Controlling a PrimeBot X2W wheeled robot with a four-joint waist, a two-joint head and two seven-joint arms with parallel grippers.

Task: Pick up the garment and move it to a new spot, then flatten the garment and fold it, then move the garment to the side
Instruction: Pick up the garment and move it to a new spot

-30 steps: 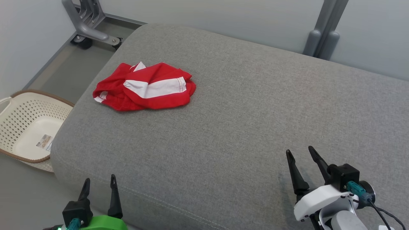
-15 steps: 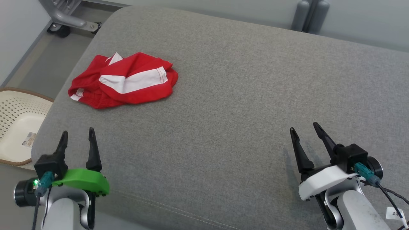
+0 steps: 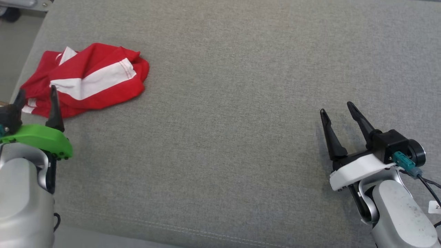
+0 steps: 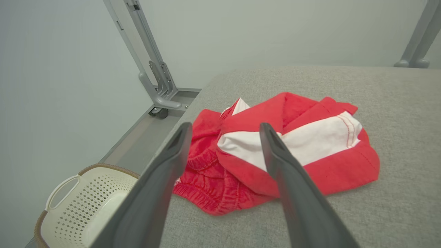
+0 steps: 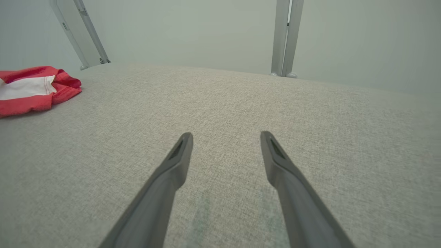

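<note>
The garment (image 3: 89, 77) is a red piece with white panels, crumpled in a heap at the far left of the grey cushion (image 3: 224, 120). My left gripper (image 3: 36, 93) hovers open just in front of its near edge, nothing between the fingers. In the left wrist view the garment (image 4: 293, 151) lies right past the spread fingertips of the left gripper (image 4: 224, 127). My right gripper (image 3: 336, 106) stands open over bare cushion at the right, far from the cloth. Seen from the right wrist, the garment (image 5: 34, 89) sits at the far left, well away from the right gripper (image 5: 225, 136).
A cream perforated basket (image 4: 82, 203) with a brown rim stands on the floor left of the cushion. Grey metal frame legs (image 4: 151, 75) rise by the pale wall behind. The cushion's left edge runs close to the garment.
The head camera has tilted down and nearer, so the whole picture shifted. Both arms have reached forward; the left gripper has come up to the garment's near edge. The garment lies as before.
</note>
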